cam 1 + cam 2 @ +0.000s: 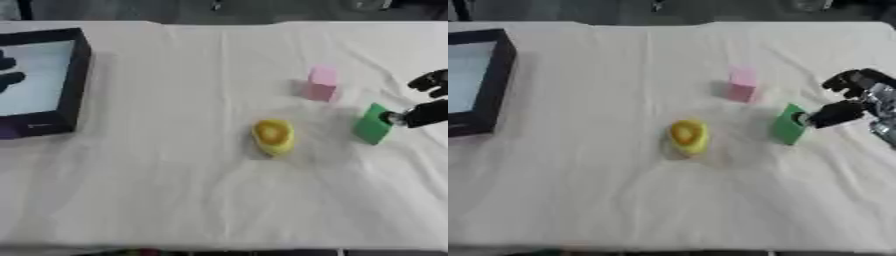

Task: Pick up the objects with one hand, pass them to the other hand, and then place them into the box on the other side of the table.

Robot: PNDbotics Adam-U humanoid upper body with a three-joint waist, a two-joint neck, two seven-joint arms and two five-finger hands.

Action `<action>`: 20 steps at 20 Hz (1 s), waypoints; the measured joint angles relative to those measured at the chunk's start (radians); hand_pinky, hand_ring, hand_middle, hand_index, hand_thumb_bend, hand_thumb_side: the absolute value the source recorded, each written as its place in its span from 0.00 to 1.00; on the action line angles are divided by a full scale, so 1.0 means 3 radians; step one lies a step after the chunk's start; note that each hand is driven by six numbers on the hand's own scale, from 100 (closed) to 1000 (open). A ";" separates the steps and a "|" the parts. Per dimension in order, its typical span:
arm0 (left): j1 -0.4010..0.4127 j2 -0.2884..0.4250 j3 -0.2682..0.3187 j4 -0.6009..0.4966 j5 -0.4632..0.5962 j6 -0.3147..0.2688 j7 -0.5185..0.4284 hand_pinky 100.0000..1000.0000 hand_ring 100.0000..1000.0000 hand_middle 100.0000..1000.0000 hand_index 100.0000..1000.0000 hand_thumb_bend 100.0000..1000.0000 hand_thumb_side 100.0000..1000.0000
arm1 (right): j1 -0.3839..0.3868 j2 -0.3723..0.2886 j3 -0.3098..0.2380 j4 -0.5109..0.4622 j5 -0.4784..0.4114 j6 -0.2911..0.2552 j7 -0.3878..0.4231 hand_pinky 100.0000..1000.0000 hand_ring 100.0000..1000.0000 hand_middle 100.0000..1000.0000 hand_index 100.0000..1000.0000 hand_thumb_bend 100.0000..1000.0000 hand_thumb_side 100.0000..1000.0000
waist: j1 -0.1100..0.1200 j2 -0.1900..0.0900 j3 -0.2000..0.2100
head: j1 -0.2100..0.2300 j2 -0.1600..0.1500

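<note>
Counted three loose objs on white cloth-covered table (pixel 175 200), plus one box. Landmark: yellow obj (pixel 273 136), roundish, near table centre. One pink block (pixel 321 82), upright, up and to robot's right of yellow obj, apart from it. One green block (pixel 789 124), tilted, to robot's right of yellow obj, below pink block, not touching either. One dark-walled box (pixel 77 75) w/ pale floor, well apart to robot's left of yellow obj, at table's left edge.

Right hand (pixel 852 99) came in from right edge, well right of yellow obj; lower finger/thumb tip hovering above green block, upper fingers curled above, apart from block. Not closed round block, no pinch seen; nothing held.

Left hand (pixel 9 72) seen only as dark fingers at left edge, over box floor; fingers looked spread, nothing in them.

Cloth wrinkled around yellow obj. Nothing lying between the three objs and box.
</note>
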 measured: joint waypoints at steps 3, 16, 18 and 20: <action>0.0000 -0.0001 0.0000 0.0000 -0.0002 0.0005 -0.0005 1.00 0.74 0.72 0.80 0.01 0.83 | -0.0012 0.0007 0.0021 -0.0001 -0.0069 -0.0002 -0.0037 0.82 0.92 0.85 0.81 0.40 0.05 | 0.0000 0.0001 0.0000 | -0.0001 0.0000; 0.0002 -0.0005 0.0000 0.0000 -0.0006 0.0012 -0.0013 1.00 0.74 0.72 0.80 0.02 0.84 | -0.0071 0.0101 0.0160 0.0100 -0.0293 -0.0011 -0.0093 0.83 0.93 0.86 0.82 0.42 0.06 | 0.0001 0.0042 0.0005 | -0.0016 -0.0001; 0.0002 -0.0005 0.0000 0.0000 -0.0006 0.0012 -0.0013 1.00 0.74 0.71 0.80 0.02 0.84 | -0.0082 0.0124 0.0175 0.0141 -0.0322 -0.0010 -0.0108 0.83 0.93 0.86 0.82 0.42 0.05 | 0.0001 0.0042 0.0007 | -0.0017 -0.0002; 0.0002 -0.0005 0.0000 0.0000 -0.0005 0.0012 -0.0013 1.00 0.74 0.71 0.80 0.02 0.84 | -0.0108 0.0133 0.0199 0.0171 -0.0335 -0.0015 -0.0117 0.83 0.93 0.85 0.82 0.42 0.05 | 0.0004 0.0042 0.0011 | -0.0018 -0.0002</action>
